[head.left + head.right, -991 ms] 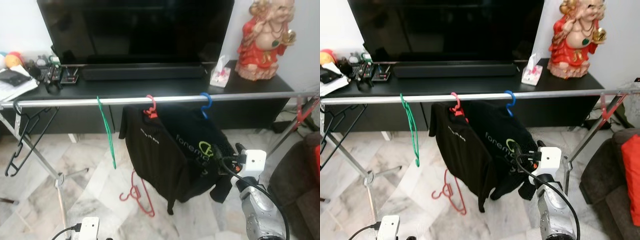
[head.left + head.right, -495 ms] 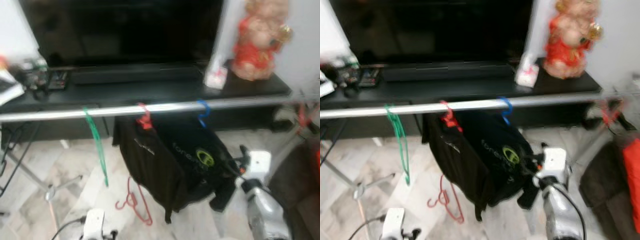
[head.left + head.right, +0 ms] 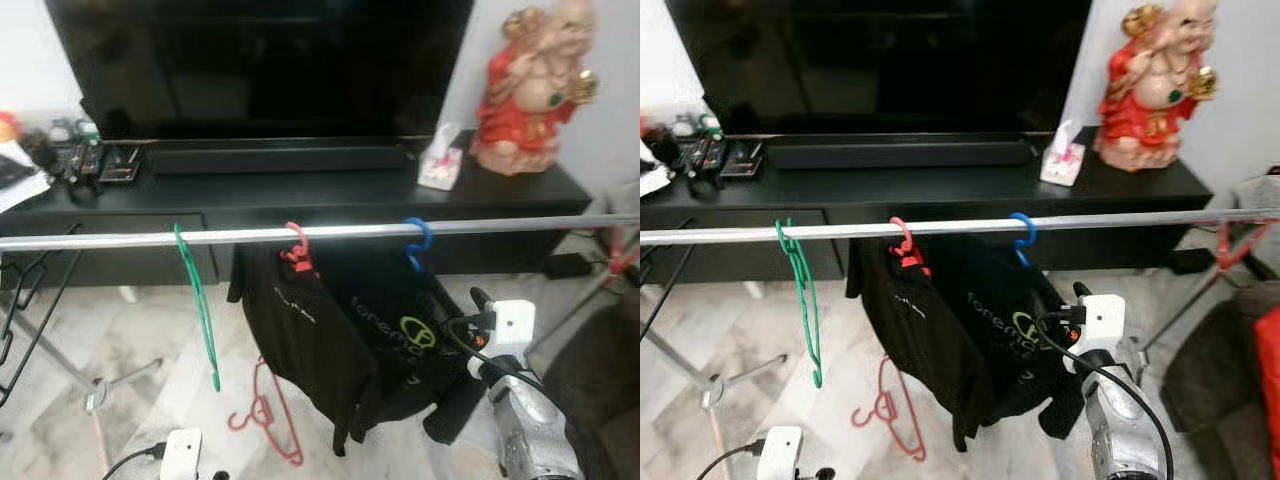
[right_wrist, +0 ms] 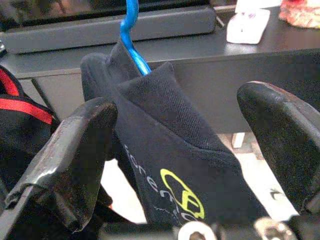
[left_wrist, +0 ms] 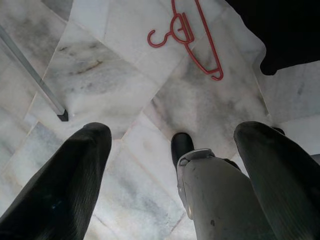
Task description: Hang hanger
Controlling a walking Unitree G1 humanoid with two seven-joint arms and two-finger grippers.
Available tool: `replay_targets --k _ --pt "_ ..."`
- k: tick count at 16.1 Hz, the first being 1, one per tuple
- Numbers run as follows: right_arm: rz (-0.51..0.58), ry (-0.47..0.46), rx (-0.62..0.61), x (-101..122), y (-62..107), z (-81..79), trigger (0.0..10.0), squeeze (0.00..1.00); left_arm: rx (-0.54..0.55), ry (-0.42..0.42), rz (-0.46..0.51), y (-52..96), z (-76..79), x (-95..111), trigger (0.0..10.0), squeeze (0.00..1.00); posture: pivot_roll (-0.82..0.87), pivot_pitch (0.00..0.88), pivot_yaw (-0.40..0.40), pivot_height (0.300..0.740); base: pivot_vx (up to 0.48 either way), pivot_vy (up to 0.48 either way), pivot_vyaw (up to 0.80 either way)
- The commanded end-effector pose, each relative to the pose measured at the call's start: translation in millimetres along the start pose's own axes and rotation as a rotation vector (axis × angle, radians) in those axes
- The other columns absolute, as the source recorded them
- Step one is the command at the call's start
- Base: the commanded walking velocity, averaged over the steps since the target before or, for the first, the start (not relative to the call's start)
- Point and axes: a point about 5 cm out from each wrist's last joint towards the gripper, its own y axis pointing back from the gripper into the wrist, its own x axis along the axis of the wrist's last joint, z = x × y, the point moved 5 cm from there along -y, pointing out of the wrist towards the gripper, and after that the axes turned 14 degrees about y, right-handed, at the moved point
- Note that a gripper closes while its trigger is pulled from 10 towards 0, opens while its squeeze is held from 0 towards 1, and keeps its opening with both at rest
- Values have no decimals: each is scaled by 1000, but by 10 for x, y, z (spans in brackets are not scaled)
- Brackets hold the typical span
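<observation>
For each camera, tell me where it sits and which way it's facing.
Left eye view: on the head, looking forward and down at the rail; right arm shows.
Right eye view: same scene, sharing the blue hanger.
Left wrist view: faces the floor and fallen red hanger; open left end effector.
Right wrist view: faces the black shirt; open right end effector.

A red hanger (image 5: pixel 189 37) is seen lying flat on the marble floor (image 5: pixel 100 85), beyond the left pincer (image 5: pixel 172 165), whose fingers (image 5: pixel 60 190) are spread wide. Dark cloth (image 5: pixel 280 30) is seen nearby.
</observation>
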Motion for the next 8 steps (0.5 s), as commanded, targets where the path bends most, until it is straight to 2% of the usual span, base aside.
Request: replay_targets --k 1,4,6,7,8 --pt "-4 14 -6 27 -11 79 10000 0 7 8 -10 6 -26 -28 10000 0 -126 0 -23 740 0 0 0" --pt "-14 78 45 119 -118 173 10000 0 11 14 -16 8 -41 -40 10000 0 -126 0 -20 740 0 0 0" --pt "-75 173 61 91 -183 246 10000 0 12 9 -18 9 -49 -43 10000 0 -129 0 -21 740 0 0 0" --pt "-92 195 72 81 -193 256 10000 0 12 8 -18 10 -51 -44 10000 0 -129 0 -21 740 0 0 0" --pt "-110 207 80 108 -226 346 10000 0 11 12 -21 12 -57 -53 10000 0 -124 0 -24 740 0 0 0"
